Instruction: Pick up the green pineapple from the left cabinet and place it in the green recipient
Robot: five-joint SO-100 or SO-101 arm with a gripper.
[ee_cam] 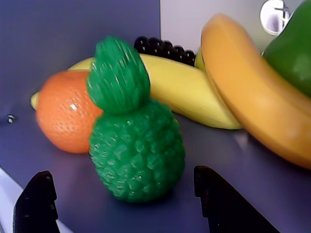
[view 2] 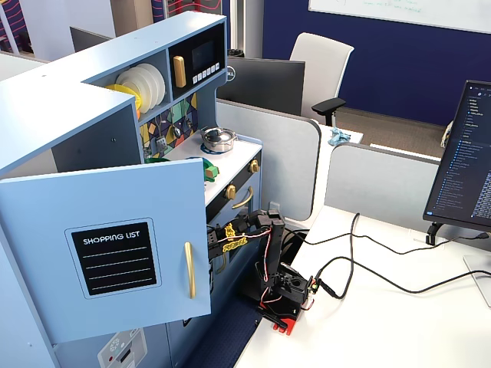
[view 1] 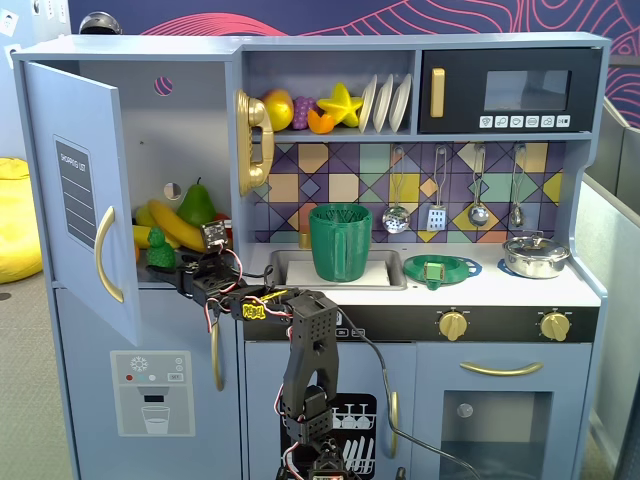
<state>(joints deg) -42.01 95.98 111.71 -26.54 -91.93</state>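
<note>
The green pineapple (view 1: 157, 248) stands upright on the shelf of the left cabinet (view 1: 180, 150), whose door (view 1: 75, 200) hangs open. In the wrist view the pineapple (ee_cam: 136, 150) fills the middle, bumpy, with its leafy crown up. My gripper (ee_cam: 121, 174) is open; its black fingers (ee_cam: 36, 204) flank the fruit on both sides without touching it. In a fixed view the gripper (view 1: 172, 266) reaches into the cabinet at shelf height. The green recipient (view 1: 340, 240), a ribbed jug, stands in the sink. In the other fixed view the open door (view 2: 115, 253) hides the pineapple and the gripper.
An orange (ee_cam: 65, 114) touches the pineapple's left side. Behind lie bananas (ee_cam: 252, 97), dark grapes (ee_cam: 160, 46) and a green pear (ee_cam: 291, 43). On the counter are a shallow green frying pan and a metal pot (view 1: 535, 255). The arm's base (view 2: 288, 295) stands on a white desk.
</note>
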